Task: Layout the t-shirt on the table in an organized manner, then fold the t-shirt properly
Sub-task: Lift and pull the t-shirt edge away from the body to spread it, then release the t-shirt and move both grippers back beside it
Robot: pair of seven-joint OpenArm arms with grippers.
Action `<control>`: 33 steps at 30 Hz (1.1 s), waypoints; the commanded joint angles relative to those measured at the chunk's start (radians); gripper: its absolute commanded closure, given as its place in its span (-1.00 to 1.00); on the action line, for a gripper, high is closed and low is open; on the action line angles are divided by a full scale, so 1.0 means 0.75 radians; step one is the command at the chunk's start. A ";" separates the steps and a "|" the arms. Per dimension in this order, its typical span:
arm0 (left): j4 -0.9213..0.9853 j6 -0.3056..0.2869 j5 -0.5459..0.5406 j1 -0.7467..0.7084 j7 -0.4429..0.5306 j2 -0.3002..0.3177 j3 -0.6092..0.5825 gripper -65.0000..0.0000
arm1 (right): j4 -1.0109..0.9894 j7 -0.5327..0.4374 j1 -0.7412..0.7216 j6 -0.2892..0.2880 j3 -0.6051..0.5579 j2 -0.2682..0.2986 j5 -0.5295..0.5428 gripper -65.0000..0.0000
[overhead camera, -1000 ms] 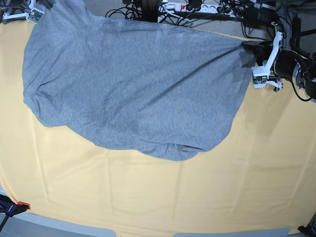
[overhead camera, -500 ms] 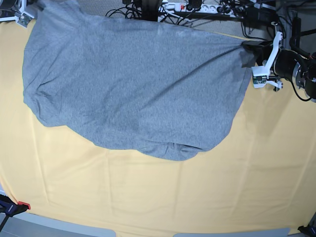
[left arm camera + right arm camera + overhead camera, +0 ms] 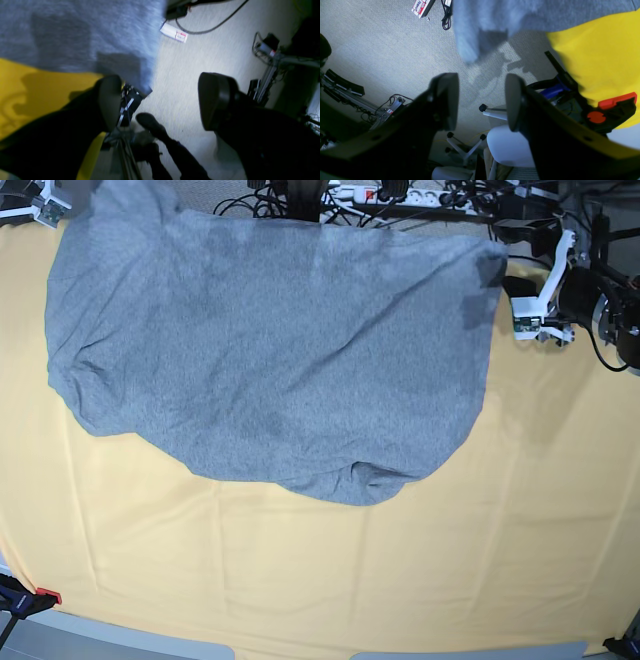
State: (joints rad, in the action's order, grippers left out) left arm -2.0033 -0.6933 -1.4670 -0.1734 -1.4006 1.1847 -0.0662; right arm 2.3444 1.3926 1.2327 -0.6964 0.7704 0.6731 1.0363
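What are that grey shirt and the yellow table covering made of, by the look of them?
The t-shirt looks like soft knitted cotton jersey: a matte, speckled heather grey that lies in loose rumples. The table seems covered by a thin woven cloth, pale yellow-orange and matte, with faint straight crease lines, perhaps from folding. The exact fibre of either cannot be told.

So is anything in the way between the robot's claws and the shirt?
Nothing visible is. Both end effectors stand open just past the far edge of the table, and the t-shirt hangs right in front of each: the left end effector and the right end effector each have grey cloth just ahead, with only floor beyond.
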 commanded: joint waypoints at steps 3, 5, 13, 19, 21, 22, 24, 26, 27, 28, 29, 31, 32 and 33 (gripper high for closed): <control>-0.016 -0.006 -0.022 0.073 0.006 0.050 0.014 -0.52 | 0.016 0.005 0.018 -0.002 0.059 0.012 0.004 0.01; -0.016 0.003 -0.022 0.139 0.006 0.050 0.014 -0.52 | 0.016 0.005 0.010 -0.002 0.116 0.012 0.005 0.01; -0.006 0.047 -0.022 0.425 0.006 -0.013 0.014 -0.52 | 0.016 -0.089 -0.070 0.029 0.354 0.012 0.010 0.01; 0.084 0.079 0.062 0.541 0.006 -0.153 0.014 -0.52 | 0.016 -0.368 -0.082 0.035 0.361 0.012 -0.038 0.01; 0.131 0.082 0.092 0.563 0.006 -0.180 0.014 -0.52 | 0.016 -0.395 -0.144 0.059 0.361 0.012 -0.093 0.01; 0.155 0.082 0.096 0.577 0.006 -0.189 0.014 -0.52 | 0.016 -0.406 -0.184 0.085 0.361 0.012 -0.106 0.01; 0.199 0.082 0.096 0.607 0.006 -0.204 0.014 -0.52 | 0.016 -0.440 -0.281 0.148 0.361 0.012 -0.128 0.01; 0.237 0.082 0.095 0.639 0.006 -0.213 0.014 -0.52 | 0.016 -0.465 -0.387 0.189 0.360 0.011 -0.126 0.01; 0.253 0.082 0.095 0.657 0.006 -0.216 0.014 -0.52 | 0.016 -0.474 -0.438 0.198 0.360 0.011 -0.126 0.01; 0.269 0.082 0.095 0.676 0.006 -0.218 0.014 -0.52 | 0.016 -0.482 -0.488 0.198 0.359 0.011 -0.122 0.01; 0.284 0.082 0.095 0.693 0.006 -0.218 0.014 -0.52 | 0.016 -0.491 -0.534 0.197 0.358 0.011 -0.120 0.01; 0.318 0.083 0.095 0.732 0.006 -0.220 0.014 -0.52 | 0.016 -0.523 -0.615 0.197 0.350 0.012 -0.111 0.01; 0.336 0.083 0.095 0.749 0.006 -0.220 0.014 -0.52 | 0.016 -0.542 -0.655 0.200 0.343 0.011 -0.107 0.01; 0.351 0.083 0.095 0.767 0.006 -0.220 0.014 -0.52 | 0.001 -0.545 -0.690 0.211 0.329 0.012 -0.097 0.01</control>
State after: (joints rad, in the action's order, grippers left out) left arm -1.7340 -0.6327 -1.3808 0.3779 -1.4105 0.9997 -0.0669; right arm 2.3417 1.0023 0.7139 -0.5430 1.0092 0.6647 0.9607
